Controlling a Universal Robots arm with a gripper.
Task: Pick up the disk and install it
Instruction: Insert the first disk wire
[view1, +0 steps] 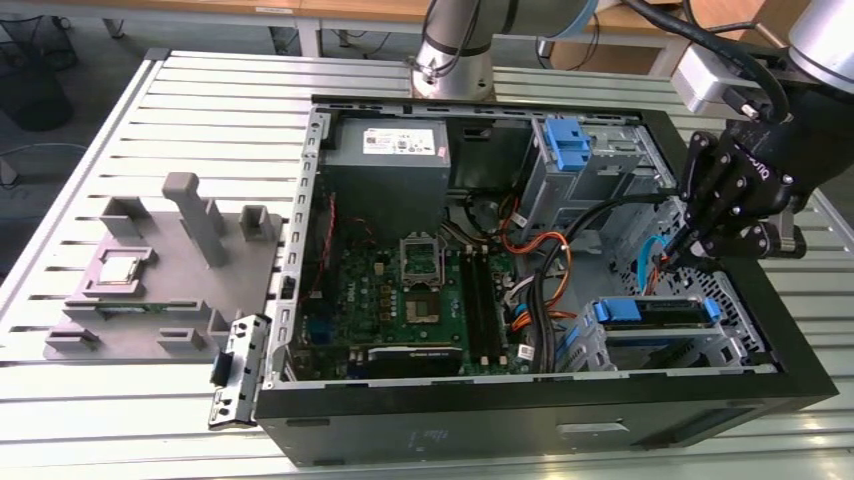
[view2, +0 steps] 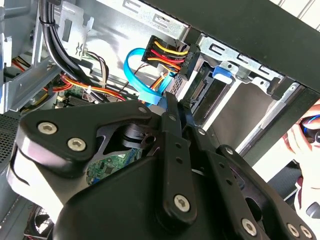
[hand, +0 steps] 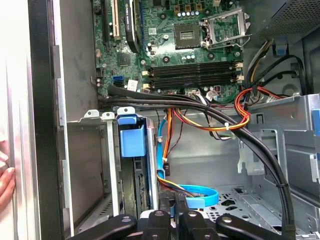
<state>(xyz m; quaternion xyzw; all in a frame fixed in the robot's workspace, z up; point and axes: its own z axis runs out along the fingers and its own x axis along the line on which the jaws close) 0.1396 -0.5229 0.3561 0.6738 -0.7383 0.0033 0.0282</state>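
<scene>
Disk sits seated in the case's lower drive bay, blue tab outward. My gripper hangs just above, jaws nearly closed, probably gripping the cable connector.

The base column of the arm stands upright at the upper centre of the exterior view. The wrist section enters at the exterior view's upper right corner. The black gripper hangs below the wrist at the exterior view's right side, tilted, with its tip directed downward and toward the exterior view's left. In the second wrist view, the gripper shows broad black linkage plates, fastened with silver bolts, that converge toward the tip. In the first wrist view, the gripper shows the same black linkage.
</scene>
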